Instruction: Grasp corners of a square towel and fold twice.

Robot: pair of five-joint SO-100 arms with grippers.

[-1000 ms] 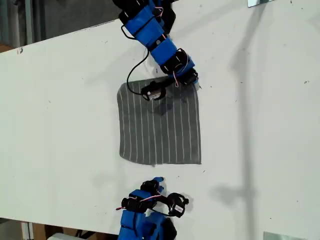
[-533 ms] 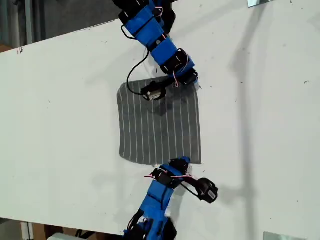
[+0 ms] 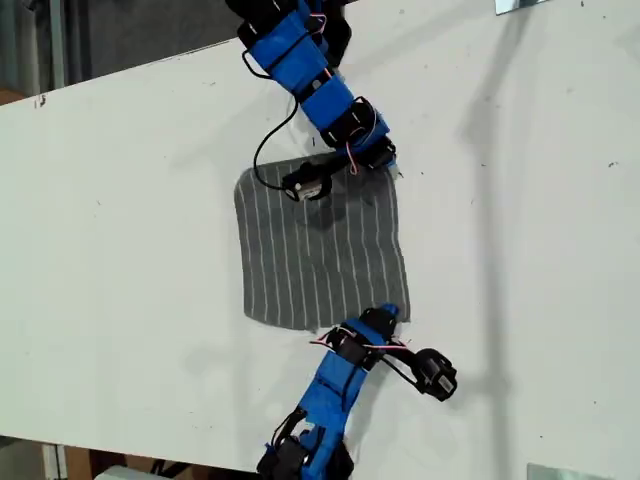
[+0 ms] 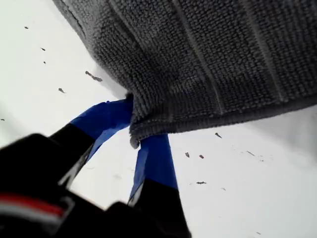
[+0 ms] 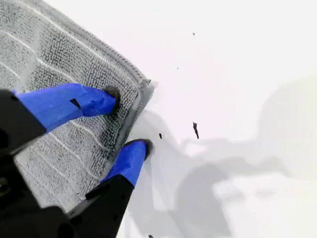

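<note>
Fault conditions: my first gripper point(image 4: 134, 129) is clamped on one corner point(image 4: 148, 121) of the towel point(image 3: 320, 250), but the bite looks shallow, with only the bunched tip and hem between the jaws; a fast lift could pull the cloth free. My second gripper point(image 5: 126, 119) stands with jaws apart at the far corner point(image 5: 143, 82); one finger point(image 5: 94, 101) presses on the cloth, the other rests on the table point(image 3: 520, 250) just beside the hem. If my first gripper lifts before my second closes, I judge the towel will drag and skew; if my second closes as it stands, it may take only a thin edge.

Towel condition: grey looped cloth, thin white stripes, pale hem; it lies flat on the table between both arms, near the middle of the exterior view. The clamped corner sits at its upper right in the exterior view, the far corner at its lower right; that right edge runs slightly slanted. No fold is made yet.
</note>
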